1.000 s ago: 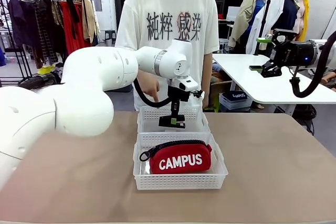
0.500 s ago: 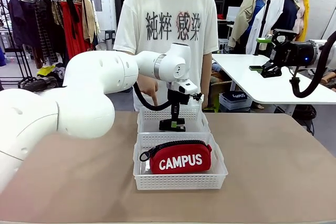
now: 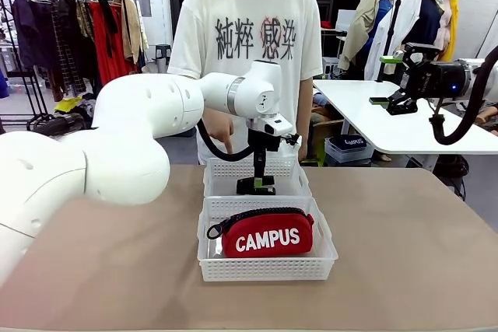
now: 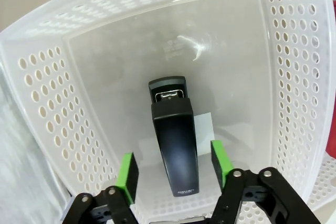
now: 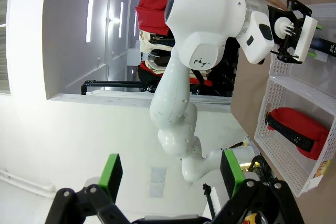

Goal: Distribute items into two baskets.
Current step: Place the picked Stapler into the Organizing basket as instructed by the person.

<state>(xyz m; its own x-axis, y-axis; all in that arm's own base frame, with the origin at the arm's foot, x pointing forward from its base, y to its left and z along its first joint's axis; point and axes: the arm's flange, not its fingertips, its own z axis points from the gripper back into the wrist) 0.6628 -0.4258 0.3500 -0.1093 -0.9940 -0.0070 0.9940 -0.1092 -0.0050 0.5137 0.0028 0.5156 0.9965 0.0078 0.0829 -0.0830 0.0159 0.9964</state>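
Release step: left gripper [image 4: 174,169] inside far basket [image 3: 289,173], pads parted and clear of stapler [image 4: 174,150] lying on basket floor. Pouch [image 3: 267,232] in near basket [image 3: 264,268]. Next: lift straight out.

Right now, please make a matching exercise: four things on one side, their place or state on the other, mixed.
1. red pouch
2. black stapler
3. left pincer
4. right pincer

a. raised high, away from the baskets
b. lying in the far basket
c. open, pads either side of the stapler
d. lying in the near basket

Pairs: 1-d, 2-b, 3-c, 4-a
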